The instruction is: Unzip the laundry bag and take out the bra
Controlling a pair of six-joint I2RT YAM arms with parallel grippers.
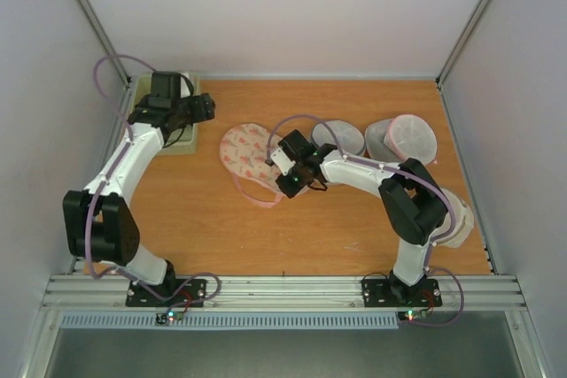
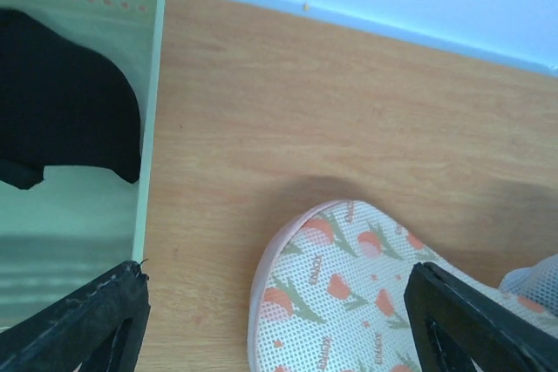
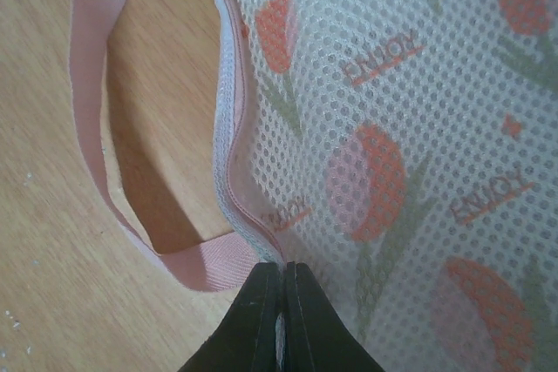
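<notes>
Showing one laundry bag (image 1: 247, 151), one bra (image 2: 61, 102), perhaps three mesh bags (image 1: 337, 137).

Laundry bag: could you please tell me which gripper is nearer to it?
Right. The right gripper is at the bag's near edge, fingers pinched shut on its zipper seam. The left gripper hangs open by the green bin, apart from the bag.

Laundry bag (image 3: 392, 128) noted as pale beige mesh printed with red-orange tulips, green stems, red lettering, strap (image 3: 89, 84) pink, bra (image 2: 61, 102) black, bin (image 2: 150, 128) pale green, table (image 2: 349, 111) orange-brown woodgrain.
</notes>
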